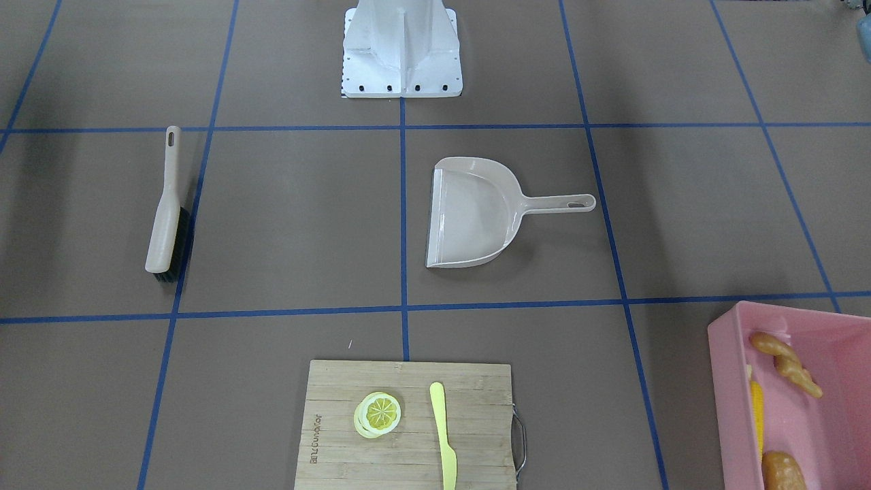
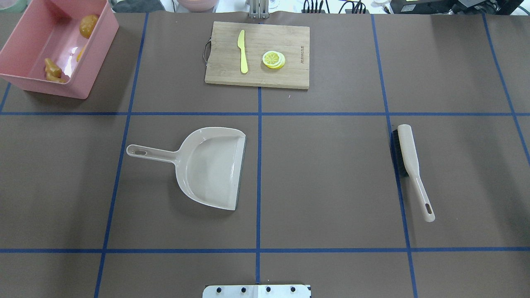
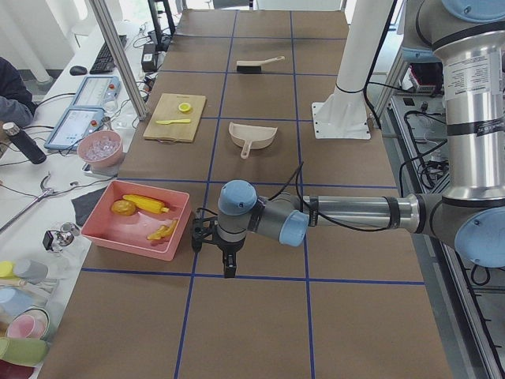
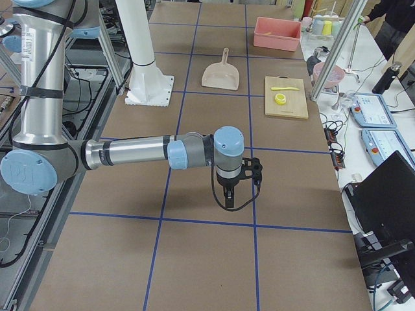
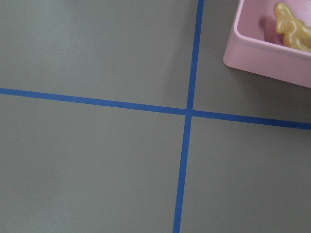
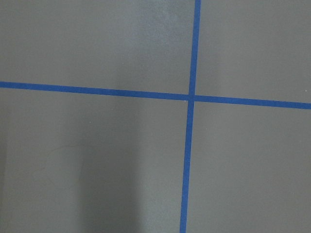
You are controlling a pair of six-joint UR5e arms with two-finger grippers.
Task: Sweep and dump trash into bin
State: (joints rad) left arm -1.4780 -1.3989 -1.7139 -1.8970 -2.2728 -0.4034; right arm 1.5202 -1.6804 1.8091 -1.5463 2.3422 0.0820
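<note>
Corn cob (image 3: 146,204), ginger root (image 2: 53,70) & brown lump (image 2: 88,25) all lie inside the pink bin (image 2: 41,85) on the bench (image 2: 331,186). Left gripper (image 3: 228,267) hangs near the bin, right gripper (image 4: 228,197) well apart from it. Both are spread open.

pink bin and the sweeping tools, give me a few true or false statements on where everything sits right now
1. The ginger root lies inside the pink bin. True.
2. The dustpan holds the corn cob. False: the dustpan is empty, and the corn cob is in the pink bin.
3. The brush lies flat on the table, apart from the dustpan. True.
4. The lemon slice is in the pink bin. False: it sits on the cutting board, beside the knife.
</note>
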